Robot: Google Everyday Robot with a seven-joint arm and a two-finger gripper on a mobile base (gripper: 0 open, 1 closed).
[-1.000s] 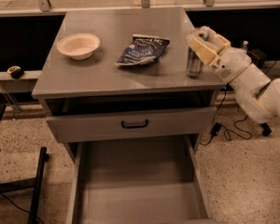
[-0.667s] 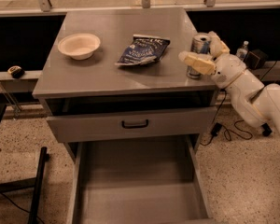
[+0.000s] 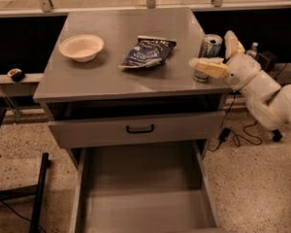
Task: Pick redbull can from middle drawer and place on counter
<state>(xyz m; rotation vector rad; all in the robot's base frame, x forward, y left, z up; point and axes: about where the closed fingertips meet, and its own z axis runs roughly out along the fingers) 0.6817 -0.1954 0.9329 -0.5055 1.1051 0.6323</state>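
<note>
Can (image 3: 210,41) stands upright on counter (image 3: 131,84), close to its right edge. Gripper (image 3: 213,52) open, fingers either side of can; front finger may touch it. Risk: a skewed retreat drags a finger into the can, tipping it off the edge.

- The counter (image 3: 111,84) was a flat grey top, a little shiny, on the drawer cabinet.
- A pale bowl (image 3: 81,47) sat on its left side, toward the back.
- A dark blue snack bag (image 3: 148,52) lay flat near the middle, well apart from the bowl.
- The redbull can (image 3: 211,41) stood upright close to the right edge, with its silver top showing.
- The gripper (image 3: 212,50) was at that right edge, its fingers spread wide, one in front of the can and one behind it.
</note>
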